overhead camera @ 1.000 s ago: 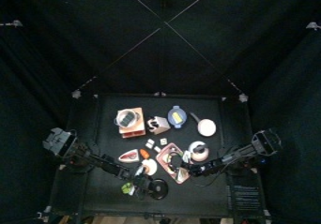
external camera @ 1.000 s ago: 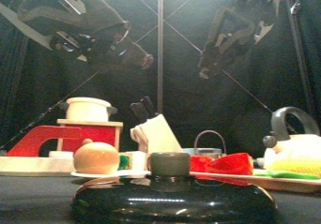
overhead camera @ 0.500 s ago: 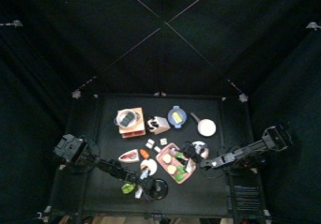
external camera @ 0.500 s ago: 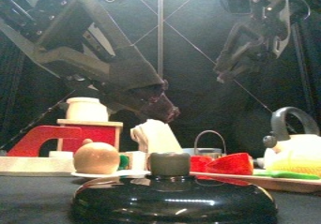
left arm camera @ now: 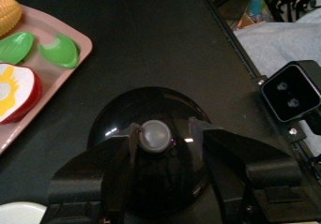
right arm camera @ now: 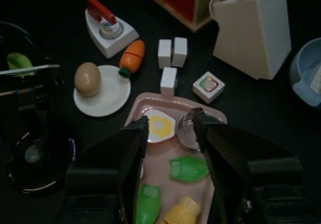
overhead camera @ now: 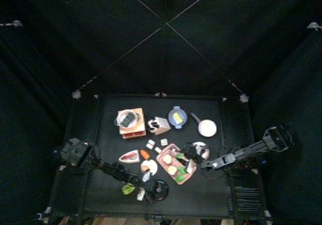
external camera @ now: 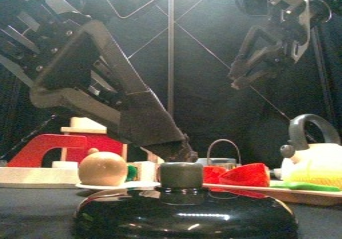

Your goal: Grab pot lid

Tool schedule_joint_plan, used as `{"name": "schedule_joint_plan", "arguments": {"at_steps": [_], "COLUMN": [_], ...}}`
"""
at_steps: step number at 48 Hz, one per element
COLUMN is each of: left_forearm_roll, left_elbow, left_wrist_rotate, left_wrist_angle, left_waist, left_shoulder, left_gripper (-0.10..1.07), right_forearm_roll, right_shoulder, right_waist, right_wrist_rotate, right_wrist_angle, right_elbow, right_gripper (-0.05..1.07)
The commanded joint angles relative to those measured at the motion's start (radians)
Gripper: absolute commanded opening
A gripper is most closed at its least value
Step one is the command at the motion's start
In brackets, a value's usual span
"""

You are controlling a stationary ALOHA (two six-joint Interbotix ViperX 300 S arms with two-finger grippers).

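The pot lid [external camera: 185,215] is black and glossy with a round grey knob, and it lies at the table's front edge [overhead camera: 157,190]. My left gripper [left arm camera: 163,140] hangs just above it, open, with one jaw on each side of the knob and nothing held. In the front view the left gripper [external camera: 178,151] slants down from the upper left to just above the knob. My right gripper [right arm camera: 170,132] stands open and holds nothing, high over the pink tray [right arm camera: 216,176] to the lid's right [overhead camera: 201,165].
The pink tray [overhead camera: 178,165] holds corn, green pieces and a red-skinned fruit half. A plate with a tan egg [external camera: 103,168], a kettle [external camera: 311,135], a knife block [right arm camera: 257,26] and a toy stove [overhead camera: 128,121] stand behind. A small camera [left arm camera: 292,89] sits at the front edge beside the lid.
My left arm has swung down and forward from high at the left until its open jaws are over the lid's knob. The right arm drew back to the right early on and then stayed.
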Motion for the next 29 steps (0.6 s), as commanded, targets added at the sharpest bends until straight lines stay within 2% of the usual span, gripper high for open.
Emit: {"name": "schedule_joint_plan", "arguments": {"at_steps": [1,29], "left_forearm_roll": [0.0,-0.011], "left_elbow": [-0.02,-0.021], "left_wrist_rotate": [-0.002,-0.002], "left_wrist_angle": [-0.003,-0.003], "left_waist": [0.003,0.008], "left_shoulder": [-0.006,0.0], "left_gripper": [0.85,0.85], "right_forearm_roll": [-0.005,-0.005], "right_shoulder": [-0.008,-0.002], "right_waist": [0.0,0.002], "right_wrist_rotate": [0.003,0.003], "right_wrist_angle": [0.002,0.002], "right_elbow": [-0.009,-0.008], "right_gripper": [0.8,0.8]}}
